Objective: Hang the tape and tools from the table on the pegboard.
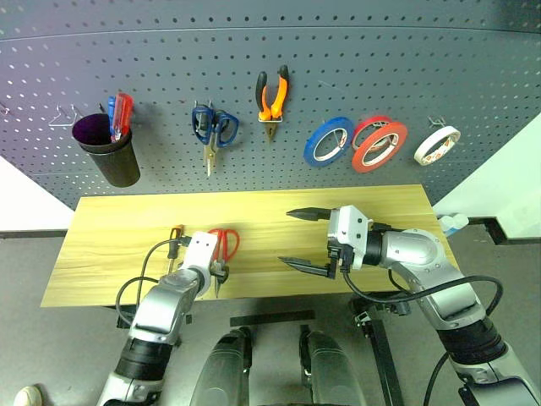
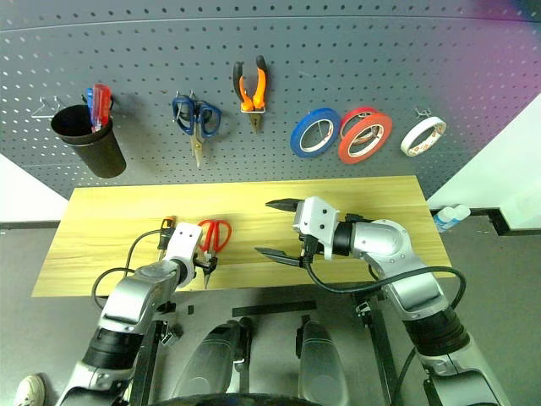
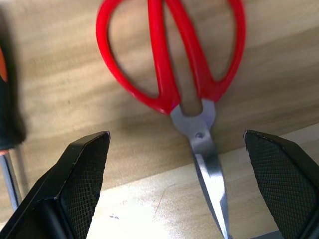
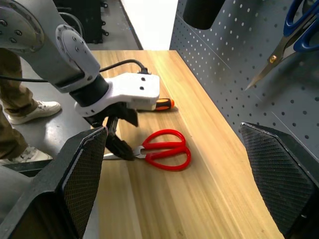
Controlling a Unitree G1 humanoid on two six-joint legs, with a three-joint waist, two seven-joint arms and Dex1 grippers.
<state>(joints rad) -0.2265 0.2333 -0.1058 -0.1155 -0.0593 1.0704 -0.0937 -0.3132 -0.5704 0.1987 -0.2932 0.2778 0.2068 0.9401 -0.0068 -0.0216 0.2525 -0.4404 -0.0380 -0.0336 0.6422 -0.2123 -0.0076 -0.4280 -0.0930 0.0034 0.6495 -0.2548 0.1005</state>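
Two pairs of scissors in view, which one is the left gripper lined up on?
The red-handled scissors lying on the table, blades between the open left gripper. The blue-handled scissors hang on the pegboard.

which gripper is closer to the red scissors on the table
Left. The left gripper hangs open right over the blades of the red scissors. The right gripper, open too, is off to their right, above the table.

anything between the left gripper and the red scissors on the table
Nothing visible. The left gripper hangs open over the red scissors, its fingers either side of the blades, with bare table around. The screwdriver lies beside them, apart.
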